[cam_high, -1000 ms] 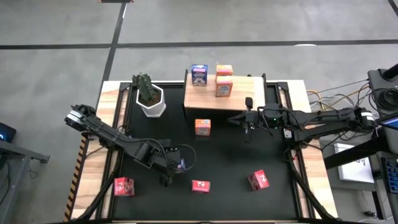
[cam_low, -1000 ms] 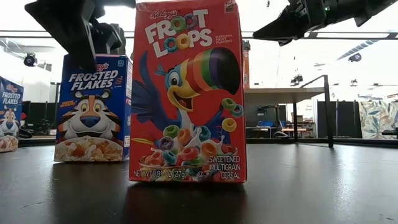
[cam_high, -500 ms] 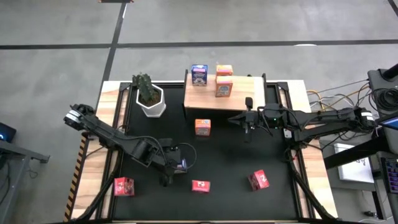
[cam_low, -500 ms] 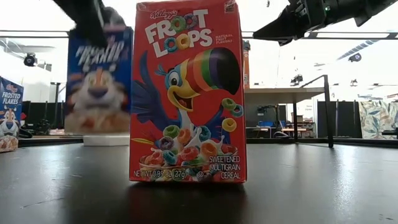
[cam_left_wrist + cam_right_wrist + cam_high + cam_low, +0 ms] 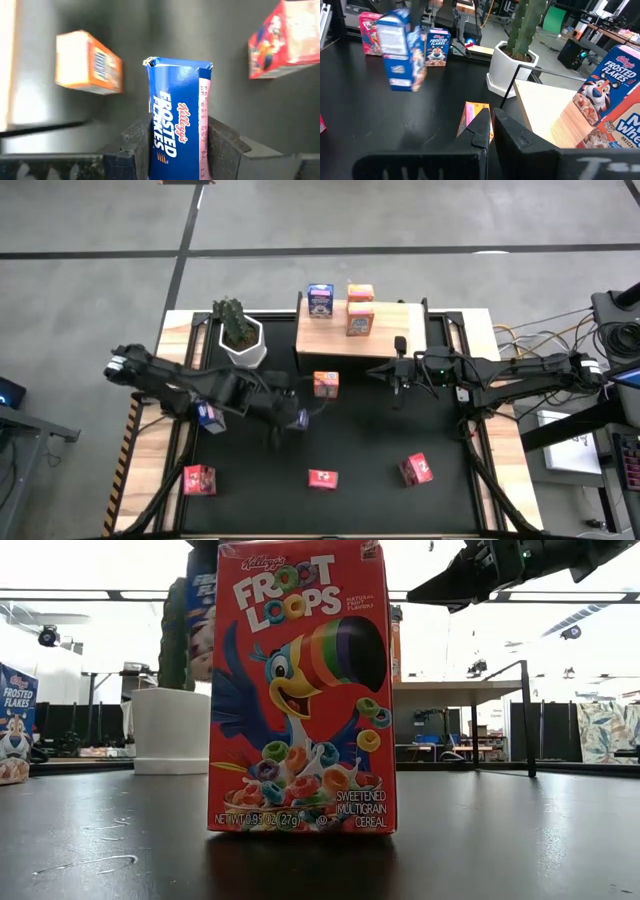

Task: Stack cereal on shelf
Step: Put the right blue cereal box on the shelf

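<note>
From above I see a grey concrete floor (image 5: pixel 420 220) crossed by dark seams around the table (image 5: pixel 505 380). Looking level, bright white light fills the room above distant desks (image 5: pixel 440 750).

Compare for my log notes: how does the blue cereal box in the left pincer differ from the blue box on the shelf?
The held blue box is clamped in the left pincer and hangs off the mat; the shelf blue box stands free at the back edge of the wooden shelf. The held one is over the mat's left part; the other sits beside two orange boxes. Both read Frosted Flakes.
</note>
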